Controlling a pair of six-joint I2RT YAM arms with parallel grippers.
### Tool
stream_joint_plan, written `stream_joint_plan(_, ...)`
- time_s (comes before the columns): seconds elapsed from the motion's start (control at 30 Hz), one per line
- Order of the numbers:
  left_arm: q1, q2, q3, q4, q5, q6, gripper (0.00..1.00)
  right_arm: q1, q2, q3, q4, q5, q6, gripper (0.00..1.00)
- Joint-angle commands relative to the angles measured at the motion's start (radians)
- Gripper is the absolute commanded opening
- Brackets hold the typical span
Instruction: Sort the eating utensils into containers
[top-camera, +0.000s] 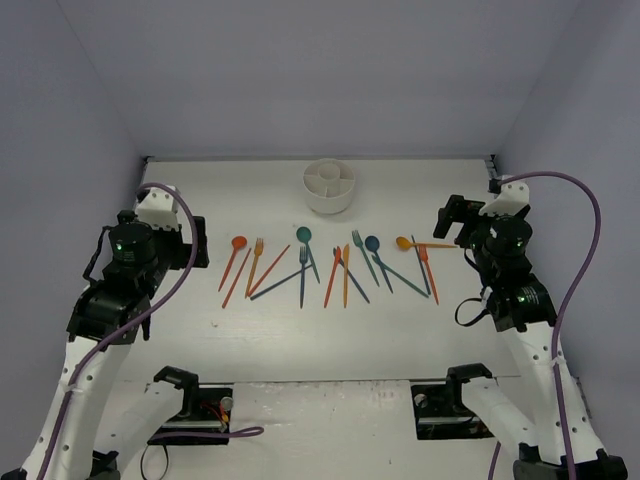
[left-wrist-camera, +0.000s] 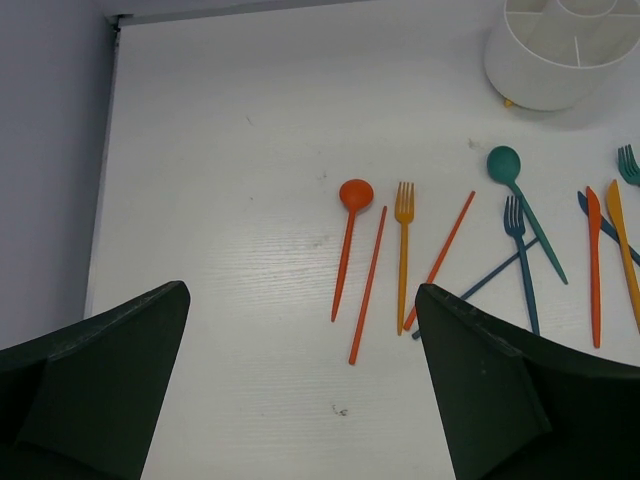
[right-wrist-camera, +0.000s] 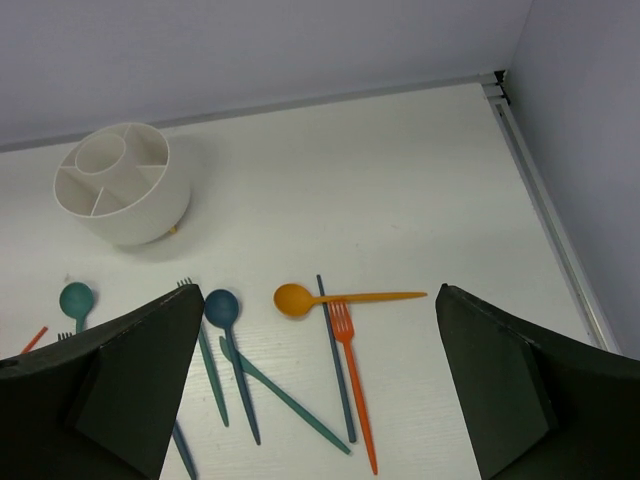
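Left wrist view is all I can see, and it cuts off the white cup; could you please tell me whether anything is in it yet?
Observer: No; the right wrist view shows the whole white cup, its compartments empty.
Operator: Which utensil lies farthest right?
Observer: A yellow-orange spoon lying crosswise, its handle pointing right.
Operator: Is anything held on that side?
Observer: No; the right end effector is open and empty.

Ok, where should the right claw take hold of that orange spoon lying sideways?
Grip the orange spoon by its thin handle, near the free right tip, with the right claw dropping straight down and closing across it. It lies flat. Near the bowl it crosses the dark blue stick, with the red-orange fork alongside.
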Motion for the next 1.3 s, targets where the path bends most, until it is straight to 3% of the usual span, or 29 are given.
stream_joint_plan(0.0,0.006,0.059,0.013,0.028,0.064,-0.003,0.95,0.008,0.012,0.03,0.043,0.027,0.002,1.0)
stream_joint_plan(0.37,0.006,0.412,0.071,-0.057,0.153,-0.039,0.95,0.009,0.048,0.005,0.038,0.068,0.055,1.0)
stream_joint_plan(0.53,0.007,0.593,0.113,-0.055,0.146,-0.036,0.66,0.01,0.036,-0.005,0.032,0.041,0.053,1.0)
stream_joint_plan(0.7,0.014,0.758,0.17,-0.052,0.123,-0.019,0.64,0.009,0.014,-0.019,0.018,0.022,0.052,1.0)
stream_joint_plan(0.9,0.033,0.915,0.242,-0.034,0.1,0.009,0.54,0.009,-0.017,-0.031,-0.001,0.013,0.052,1.0)
stream_joint_plan(1.1,0.063,1.029,0.287,-0.025,0.109,0.02,0.52,0.01,-0.034,-0.032,-0.026,0.016,0.046,1.0)
stream_joint_plan(1.27,0.068,1.094,0.314,-0.011,0.114,0.022,0.44,0.007,-0.043,-0.03,-0.047,0.021,0.038,1.0)
